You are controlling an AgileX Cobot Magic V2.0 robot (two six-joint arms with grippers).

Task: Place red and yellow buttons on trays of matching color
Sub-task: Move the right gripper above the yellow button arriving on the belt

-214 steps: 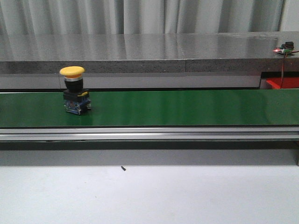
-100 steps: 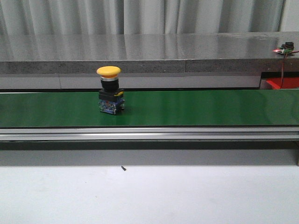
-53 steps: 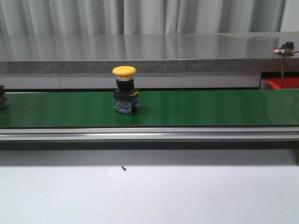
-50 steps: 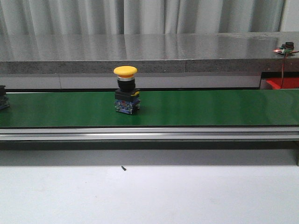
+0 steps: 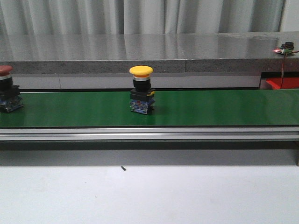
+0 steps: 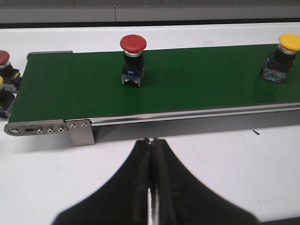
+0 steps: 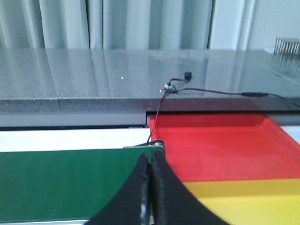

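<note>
item 1, yellow button (image 5: 141,95): is being seen upright on the green belt (image 5: 210,107), a little left of the belt's middle in the front view, about midway between the far edge and the near one. open belt is being left on both sides of it. in the left wrist view it (image 6: 281,57) is being shown close to the picture's edge.

item 2, red button (image 5: 7,94): is being seen upright at the left border of the front view, partly cut off, well apart from the yellow one. in the left wrist view it (image 6: 132,59) is being shown whole, standing about midway across the belt.

item 3, further buttons (image 6: 6,77): are being shown beyond the belt's end, beside the metal end bracket (image 6: 49,129), partly cut off.

item 4, red tray (image 7: 220,146) and yellow tray (image 7: 243,201): are being seen side by side just past the belt's end in the right wrist view; nothing is being carried on the parts shown. a thin wire (image 7: 211,92) is being run along the grey ledge (image 7: 93,70) behind them.

item 5, left gripper (image 6: 151,154): is being held over the bare white table (image 6: 234,154), short of the belt's near rail, jaws pressed together on nothing.

item 6, right gripper (image 7: 150,173): is being held over the belt's end, jaws likewise clenched and holding nothing.
</note>
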